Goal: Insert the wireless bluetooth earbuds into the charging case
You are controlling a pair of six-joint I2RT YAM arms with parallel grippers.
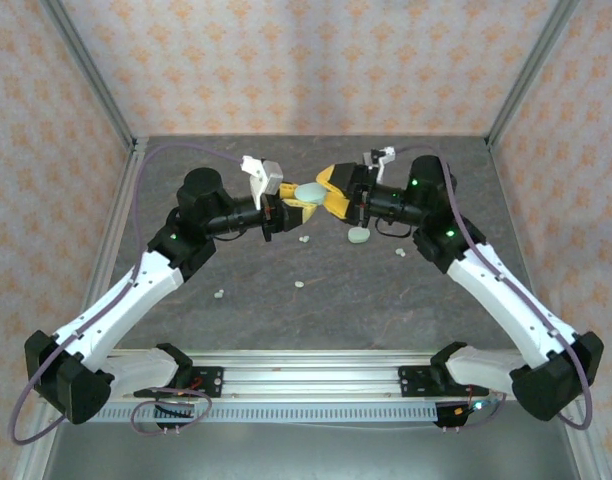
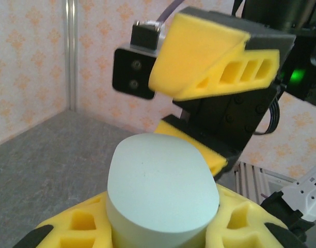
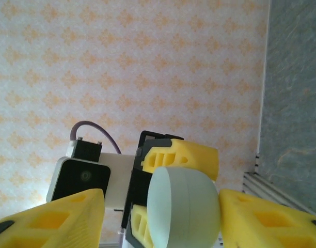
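One mint case (image 1: 310,191) clamped in left hand (image 1: 298,203); earbuds (image 1: 299,283) on table (image 1: 286,325).

You are looking at a robot lab, not a home. The big clue is the gray table (image 1: 316,300). Along its near edge runs a silver metal rail (image 1: 306,383). Two robot arms are bolted there, the left arm (image 1: 136,290) at one end and the right arm (image 1: 511,300) at the other. Metal posts (image 1: 91,75) stand up from the table's far corners like a box frame. Behind and beside the table are flat walls (image 1: 306,60) with one small orange pattern printed all over, like a backdrop. Above the table, purple cables (image 3: 90,124) run along the arms, and little green lights (image 2: 297,76) glow on them.
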